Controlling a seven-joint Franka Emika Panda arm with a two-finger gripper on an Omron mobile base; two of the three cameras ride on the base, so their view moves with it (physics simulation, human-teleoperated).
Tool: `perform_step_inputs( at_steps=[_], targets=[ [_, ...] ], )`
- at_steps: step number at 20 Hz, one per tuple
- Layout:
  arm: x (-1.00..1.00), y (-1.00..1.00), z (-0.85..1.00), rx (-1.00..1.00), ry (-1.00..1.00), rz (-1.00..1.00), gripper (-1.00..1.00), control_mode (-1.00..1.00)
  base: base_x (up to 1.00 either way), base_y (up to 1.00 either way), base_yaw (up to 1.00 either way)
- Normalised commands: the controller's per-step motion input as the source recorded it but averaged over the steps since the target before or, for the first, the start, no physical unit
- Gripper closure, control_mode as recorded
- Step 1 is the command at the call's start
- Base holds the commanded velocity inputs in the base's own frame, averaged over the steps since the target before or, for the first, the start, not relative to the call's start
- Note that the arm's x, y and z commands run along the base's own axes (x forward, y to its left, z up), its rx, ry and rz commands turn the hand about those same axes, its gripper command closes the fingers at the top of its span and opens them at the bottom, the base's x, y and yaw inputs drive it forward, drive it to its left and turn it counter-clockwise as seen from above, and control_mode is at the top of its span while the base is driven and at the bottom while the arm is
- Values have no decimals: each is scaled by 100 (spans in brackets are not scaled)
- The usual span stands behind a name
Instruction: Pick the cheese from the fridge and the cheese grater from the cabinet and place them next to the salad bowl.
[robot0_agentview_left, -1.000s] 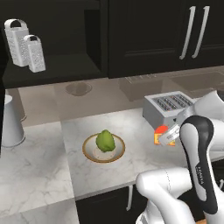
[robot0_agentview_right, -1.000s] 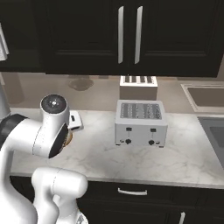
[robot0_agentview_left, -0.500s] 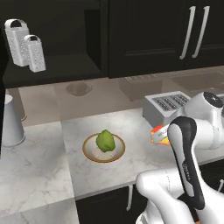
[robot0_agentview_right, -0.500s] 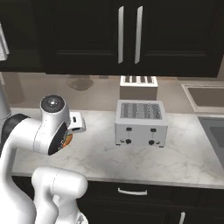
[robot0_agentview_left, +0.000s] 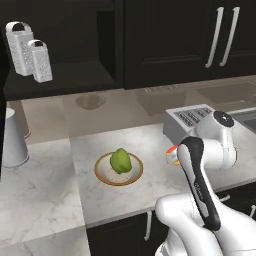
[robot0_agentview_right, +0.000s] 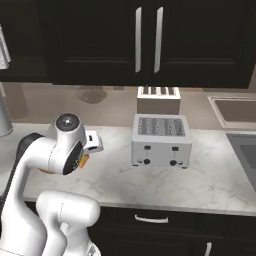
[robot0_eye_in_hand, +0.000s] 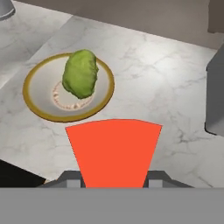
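A: Where is the cheese (robot0_eye_in_hand: 113, 151)?

B: We see the red-orange wedge held between the gripper (robot0_eye_in_hand: 114, 178) fingers, which are closed on it, above the marble counter (robot0_agentview_left: 60, 180), near the salad bowl (robot0_eye_in_hand: 39, 109).

A: And the bowl?

B: We see it on the counter with a green lettuce head (robot0_agentview_left: 120, 160) inside; a toaster (robot0_agentview_right: 161, 141) stands well to its right.

A: The cheese grater (robot0_agentview_left: 40, 61)?

B: Upright on the open cabinet (robot0_agentview_left: 60, 82) shelf, just beside a taller grater (robot0_agentview_left: 19, 48).
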Motion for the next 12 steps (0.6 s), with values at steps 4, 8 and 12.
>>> perform_step_inputs(
  at_steps=[4,8,12],
  targets=[
    [44,0,-36,-6,-1,0,100,-100,0,0,0],
    [41,0,-24,-3,0,0,100,-100,0,0,0],
    [28,0,-9,0,0,0,100,-100,0,0,0]
  ],
)
